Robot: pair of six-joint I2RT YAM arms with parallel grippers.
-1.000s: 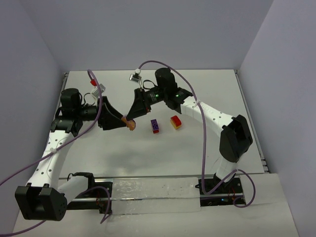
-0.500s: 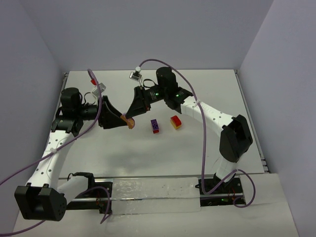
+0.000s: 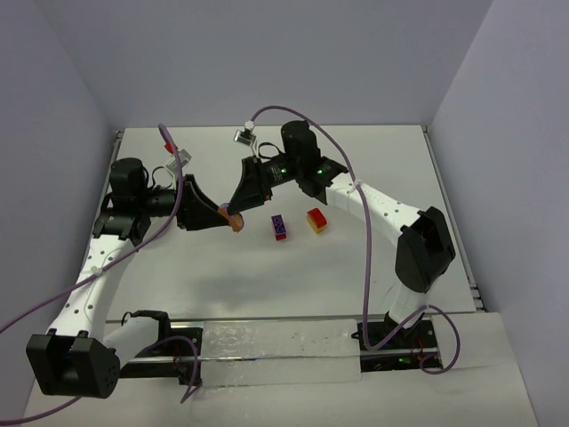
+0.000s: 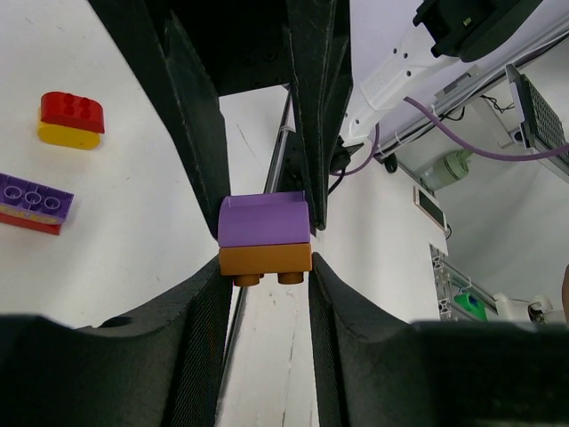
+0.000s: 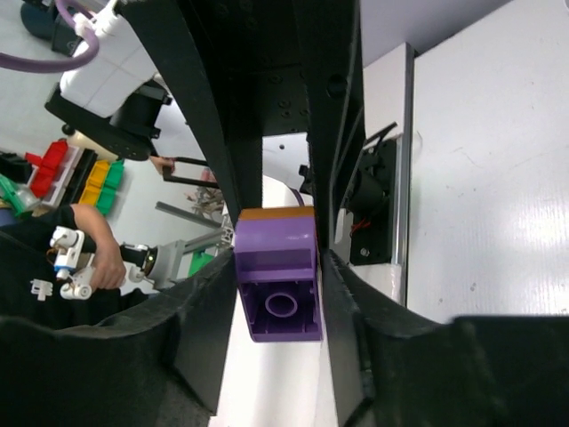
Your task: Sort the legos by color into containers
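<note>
My left gripper (image 3: 228, 217) and right gripper (image 3: 236, 212) meet tip to tip above the table's middle left. Between them is a purple brick (image 4: 264, 221) stuck to an orange brick (image 4: 265, 258). My left gripper (image 4: 265, 267) is shut on the orange brick. My right gripper (image 5: 277, 267) is opening around the purple brick (image 5: 277, 285), whose hollow underside faces its camera. A purple-on-red brick (image 3: 279, 227) and a red-and-yellow brick (image 3: 316, 220) lie on the table just right of the grippers. The white tub and the green brick are out of view.
The white table (image 3: 293, 276) has a raised rim at its left, right and far edges. The purple-on-red brick (image 4: 34, 203) and red-and-yellow brick (image 4: 71, 119) also show in the left wrist view. Purple cables loop over both arms.
The joined purple and orange bricks have barely moved. My left gripper has closed on the orange brick, and my right gripper is opening around the purple brick.
</note>
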